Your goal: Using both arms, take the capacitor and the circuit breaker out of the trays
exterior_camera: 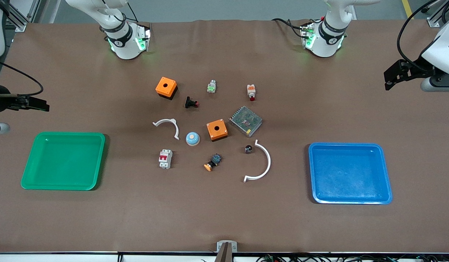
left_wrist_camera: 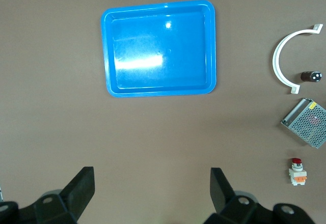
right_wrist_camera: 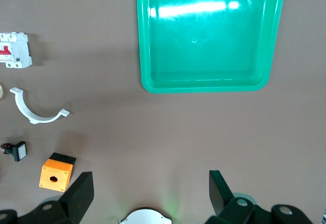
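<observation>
Beside the grey mesh box [exterior_camera: 246,121], capacitor [exterior_camera: 248,149] and circuit breaker [exterior_camera: 165,159] lie outside both empty trays (mismatch w/ task); left gripper [exterior_camera: 393,78] and right gripper [exterior_camera: 37,104] gape wide, risking wrong grabs.

left arm: rises from its base at the table's top edge, swings out past the left arm's end of the table
left gripper [exterior_camera: 388,82]: raised, aimed down, fingers [left_wrist_camera: 81,186] spread wide, nothing between them
right arm: mirrored pose, out at the right arm's end
right gripper [exterior_camera: 44,106]: raised, aimed down, fingers [right_wrist_camera: 81,191] spread wide, holding nothing
both arms: moving
</observation>
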`<state>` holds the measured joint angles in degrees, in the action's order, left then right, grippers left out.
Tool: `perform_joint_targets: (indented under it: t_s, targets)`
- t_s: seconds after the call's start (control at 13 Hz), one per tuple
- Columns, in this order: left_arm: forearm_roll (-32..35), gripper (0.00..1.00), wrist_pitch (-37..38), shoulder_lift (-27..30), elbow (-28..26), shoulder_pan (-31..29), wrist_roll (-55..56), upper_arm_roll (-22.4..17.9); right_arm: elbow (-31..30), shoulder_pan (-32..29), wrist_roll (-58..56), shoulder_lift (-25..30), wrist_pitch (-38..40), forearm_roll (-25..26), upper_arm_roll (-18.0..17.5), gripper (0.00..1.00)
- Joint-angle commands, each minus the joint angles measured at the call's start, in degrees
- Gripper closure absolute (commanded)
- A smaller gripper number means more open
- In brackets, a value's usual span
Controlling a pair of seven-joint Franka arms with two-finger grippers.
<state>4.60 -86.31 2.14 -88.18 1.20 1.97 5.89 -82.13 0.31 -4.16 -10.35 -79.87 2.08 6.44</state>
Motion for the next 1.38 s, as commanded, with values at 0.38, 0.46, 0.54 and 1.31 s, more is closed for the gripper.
perform_joint_targets:
  t_s: [0.38, 0.46, 0.54, 1.31]
  targets:
    - [-0.38, 0.0, -0.87, 0.76, -1.03, -0.41, -0.04, 0.7, 2.25, -0.66, 4.15, 1.64, 2.0, -3.57, -1.43, 0.0]
    - [-0.47, 0.0, -0.88, 0.76, -1.03, -0.41, 0.13, 0.7, 2.16, -0.49, 3.9, 1.91, 1.82, -3.49, -1.52, 0.0]
    - [-0.73, 0.0, -0.88, 0.84, -1.2, -0.41, 0.22, 0.7, 1.72, -0.66, 3.72, 2.78, 2.43, -3.49, -1.52, 0.0]
    - [-3.72, 0.0, -0.17, 2.08, -2.79, -1.11, 4.71, 0.61, -4.88, -0.49, 3.46, 13.86, 0.94, -3.57, -1.61, 0.0]
